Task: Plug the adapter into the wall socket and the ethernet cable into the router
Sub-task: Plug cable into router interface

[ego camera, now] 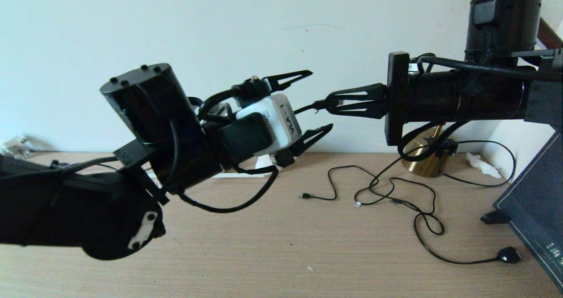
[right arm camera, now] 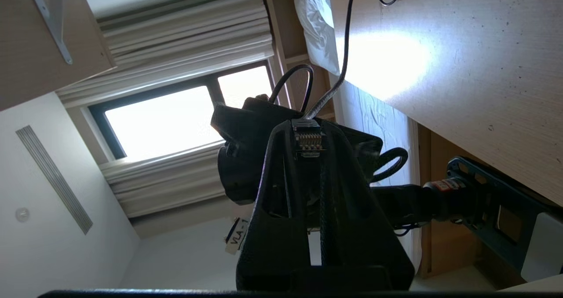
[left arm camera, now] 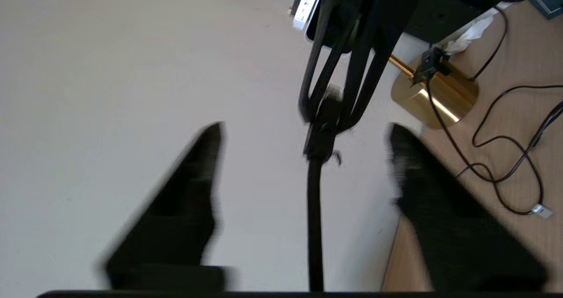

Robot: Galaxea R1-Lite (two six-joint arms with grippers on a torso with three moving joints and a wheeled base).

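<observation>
My right gripper (ego camera: 329, 104) is held in the air in front of the white wall, shut on the ethernet cable's small plug (right arm camera: 308, 139). The plug's clear tip with its metal contacts points back towards that wrist. From the plug the black ethernet cable (left arm camera: 314, 210) runs straight between the fingers (left arm camera: 189, 192) of my left gripper (ego camera: 321, 100). The left gripper faces the right one and is open, its fingers well apart on either side of the cable and not touching it. The adapter and the wall socket are out of view; what looks like the router is partly hidden behind the left gripper.
Below the grippers is a wooden desk (ego camera: 272, 245). A brass lamp base (ego camera: 424, 159) stands by the wall, its black cord ending in a bulky plug (ego camera: 508, 255). Thin black cables (ego camera: 396, 196) lie looped nearby, with a crumpled tissue (ego camera: 484, 165) and a dark panel (ego camera: 536, 210) at the right.
</observation>
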